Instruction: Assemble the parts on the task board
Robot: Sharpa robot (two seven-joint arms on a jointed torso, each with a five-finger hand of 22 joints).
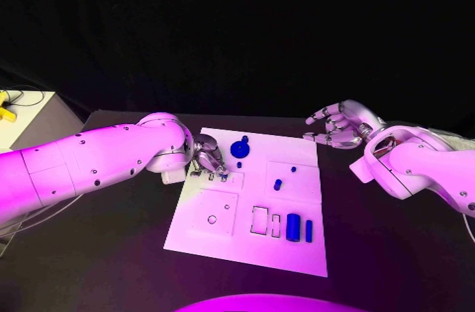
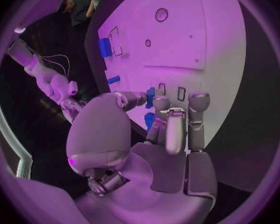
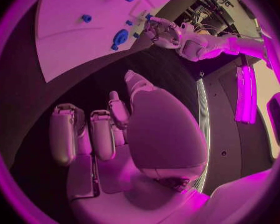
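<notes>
Blue parts (image 1: 293, 227) on task board (image 1: 297, 254); left hand (image 1: 209, 158) above board.

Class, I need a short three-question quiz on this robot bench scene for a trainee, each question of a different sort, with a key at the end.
1. True or false: the right hand is holding a blue part.
2. Multiple choice: the left hand is A) off the table, B) at the far left part of the white board, C) on the large blue block.
3. Fill in: the round blue part lies near the board's ____ edge, far or near.

Key
1. False; it hangs off the board with nothing in it.
2. B.
3. Far.
</notes>
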